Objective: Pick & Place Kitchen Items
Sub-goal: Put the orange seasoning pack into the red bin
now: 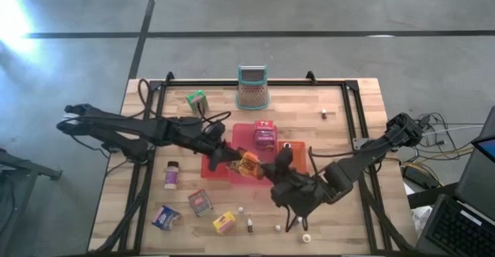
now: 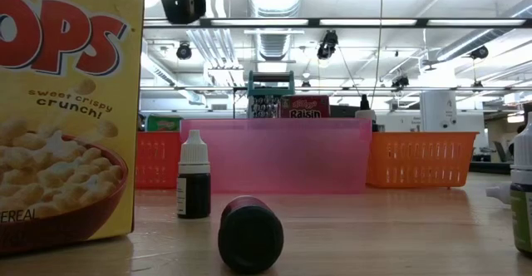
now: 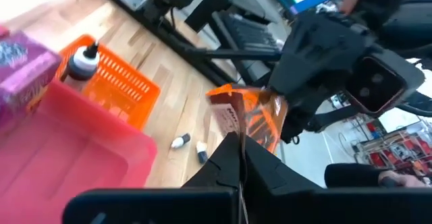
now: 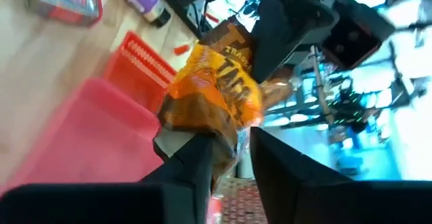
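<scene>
An orange packet (image 1: pixel 249 162) hangs in the air over the pink tray (image 1: pixel 232 172) at the table's middle, between my two grippers. My left gripper (image 1: pixel 230 156) comes from the table's left and is shut on the packet (image 3: pixel 246 113). My right gripper (image 1: pixel 268 169) comes from the right. Its fingers stand apart on either side of the packet's other end (image 4: pixel 212 96). A pink box (image 1: pixel 264 136) sits in the tray's far part. My left gripper pinches the packet's crimped end edge (image 3: pixel 236 135) between its two shut fingers, coming about level from the table's left. The packet is lifted clear of the tray and sticks out past the fingertips. My right gripper has the packet's crumpled end (image 4: pixel 202 133) lying against one finger (image 4: pixel 196 160). The other finger (image 4: pixel 273 163) stands apart from it.
A teal-rimmed mesh holder (image 1: pixel 252 87) and a green box (image 1: pixel 196 100) stand at the far side. An orange tray (image 3: pixel 111 82) adjoins the pink one. Boxes (image 1: pixel 200 202) and small bottles (image 1: pixel 172 174) lie near the front edge; a cereal box (image 2: pixel 58 110) and a dropper bottle (image 2: pixel 194 176) stand by the low camera.
</scene>
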`<state>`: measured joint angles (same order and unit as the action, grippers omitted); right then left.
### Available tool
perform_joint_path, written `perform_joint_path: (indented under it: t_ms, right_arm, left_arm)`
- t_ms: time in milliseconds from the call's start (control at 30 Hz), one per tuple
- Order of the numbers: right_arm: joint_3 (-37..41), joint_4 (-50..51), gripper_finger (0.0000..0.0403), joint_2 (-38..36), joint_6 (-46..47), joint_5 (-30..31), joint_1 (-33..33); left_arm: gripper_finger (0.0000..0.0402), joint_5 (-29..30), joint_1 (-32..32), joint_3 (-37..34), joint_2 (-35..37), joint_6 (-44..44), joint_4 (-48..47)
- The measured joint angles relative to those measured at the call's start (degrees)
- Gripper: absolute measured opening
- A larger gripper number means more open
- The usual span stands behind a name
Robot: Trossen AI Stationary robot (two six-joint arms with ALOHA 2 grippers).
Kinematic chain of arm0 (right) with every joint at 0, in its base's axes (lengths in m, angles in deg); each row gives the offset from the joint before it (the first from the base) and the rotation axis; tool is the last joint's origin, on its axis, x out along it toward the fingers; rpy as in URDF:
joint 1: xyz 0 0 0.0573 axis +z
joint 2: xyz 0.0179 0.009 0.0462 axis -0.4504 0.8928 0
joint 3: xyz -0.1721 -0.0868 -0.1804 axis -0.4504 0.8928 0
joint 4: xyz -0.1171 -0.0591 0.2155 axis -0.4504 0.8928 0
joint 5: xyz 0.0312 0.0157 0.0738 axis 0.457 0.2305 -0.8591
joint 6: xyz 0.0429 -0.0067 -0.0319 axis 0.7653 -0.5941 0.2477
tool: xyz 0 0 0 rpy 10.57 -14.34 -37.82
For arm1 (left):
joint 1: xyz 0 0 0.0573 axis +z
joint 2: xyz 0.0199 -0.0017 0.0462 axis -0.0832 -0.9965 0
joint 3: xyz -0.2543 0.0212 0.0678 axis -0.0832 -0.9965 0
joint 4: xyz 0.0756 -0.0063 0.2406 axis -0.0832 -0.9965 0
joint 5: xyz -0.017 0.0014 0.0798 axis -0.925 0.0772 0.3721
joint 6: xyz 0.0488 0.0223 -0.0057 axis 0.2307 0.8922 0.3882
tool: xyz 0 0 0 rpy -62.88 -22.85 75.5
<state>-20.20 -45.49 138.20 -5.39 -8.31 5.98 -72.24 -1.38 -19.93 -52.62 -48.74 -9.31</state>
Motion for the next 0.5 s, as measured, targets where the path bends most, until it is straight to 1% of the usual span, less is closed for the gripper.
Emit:
perform_joint_path:
  t_ms: [133, 333, 500]
  right_arm:
    - [-1.69, 2.10, 0.0142, 0.00, 9.47, -0.12, -0.04]
    - [-4.10, 13.22, 0.0194, -0.11, 20.69, -0.28, -0.04]
    - [-5.08, 24.85, 0.0217, -0.11, 30.83, -0.26, -0.04]
  left_arm:
    - [0.0001, 0.00, 0.74, -0.01, 2.70, 1.96, -0.08]
    - [0.0001, 0.05, 1.10, -0.01, 7.74, 4.60, -0.88]
    - [0.0000, 0.37, 1.75, -0.01, 11.53, 7.93, -6.33]
